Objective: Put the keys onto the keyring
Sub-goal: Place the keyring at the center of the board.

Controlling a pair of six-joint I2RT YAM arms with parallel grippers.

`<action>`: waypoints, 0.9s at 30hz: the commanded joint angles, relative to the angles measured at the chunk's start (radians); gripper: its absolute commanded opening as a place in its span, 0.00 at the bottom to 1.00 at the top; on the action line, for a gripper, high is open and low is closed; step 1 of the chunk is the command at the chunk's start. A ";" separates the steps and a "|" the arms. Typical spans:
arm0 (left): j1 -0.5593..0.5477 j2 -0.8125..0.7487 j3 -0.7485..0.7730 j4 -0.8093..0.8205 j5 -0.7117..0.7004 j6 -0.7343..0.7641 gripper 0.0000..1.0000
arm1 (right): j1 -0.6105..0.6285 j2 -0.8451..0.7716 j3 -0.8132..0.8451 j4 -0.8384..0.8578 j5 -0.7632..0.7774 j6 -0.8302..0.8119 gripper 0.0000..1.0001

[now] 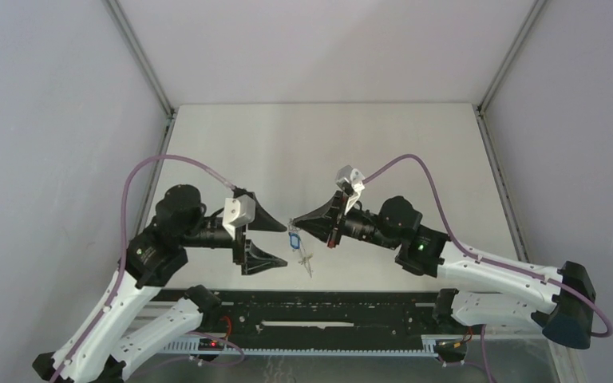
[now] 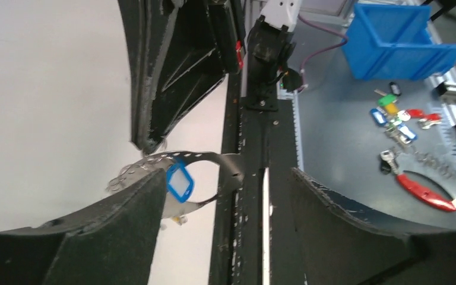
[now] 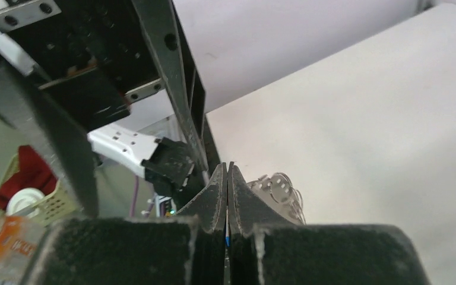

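While the right pincer [image 1: 297, 226] clamps shut on the keyring [image 2: 202, 155], the left pincer [image 1: 286, 243] gapes wide, empty.
Blue-tagged key [image 2: 180, 181] dangles from the keyring above the counter [image 1: 327, 152].

Each arm is built of white moulded links [image 1: 495, 270] joined by round black joint housings [image 1: 177, 206]. The left claw [image 1: 286, 243] has two black triangular fingers [image 2: 113, 237] with open, trussed sides and a rough, grainy inner face. The right claw [image 1: 295, 225] follows the same pattern. Just behind each claw sits a pale grey camera block [image 1: 242, 210], and from there a purple cable [image 1: 172, 158] loops back to the arm. Small red marks [image 1: 334, 236] show at the root of the right claw, and a green light [image 1: 419, 246] glows on the black joint further behind it. A dark navy cover [image 1: 571, 315] caps the right arm's far end.
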State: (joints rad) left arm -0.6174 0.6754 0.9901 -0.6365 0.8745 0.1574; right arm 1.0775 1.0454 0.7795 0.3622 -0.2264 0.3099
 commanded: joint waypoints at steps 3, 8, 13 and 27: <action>-0.004 0.023 -0.135 0.257 0.040 -0.266 0.93 | 0.044 0.002 0.101 -0.041 0.310 -0.053 0.00; -0.023 0.059 -0.173 0.283 -0.130 -0.250 1.00 | 0.066 0.034 0.128 -0.031 0.423 -0.079 0.00; -0.062 0.057 -0.188 0.414 -0.150 -0.296 1.00 | 0.078 0.083 0.176 -0.020 0.455 -0.101 0.00; -0.100 0.063 -0.221 0.319 -0.456 -0.156 0.68 | 0.082 0.083 0.192 -0.037 0.461 -0.121 0.00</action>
State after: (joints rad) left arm -0.7143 0.7330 0.7727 -0.3279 0.4961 0.0479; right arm 1.1477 1.1519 0.9253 0.2913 0.2070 0.2096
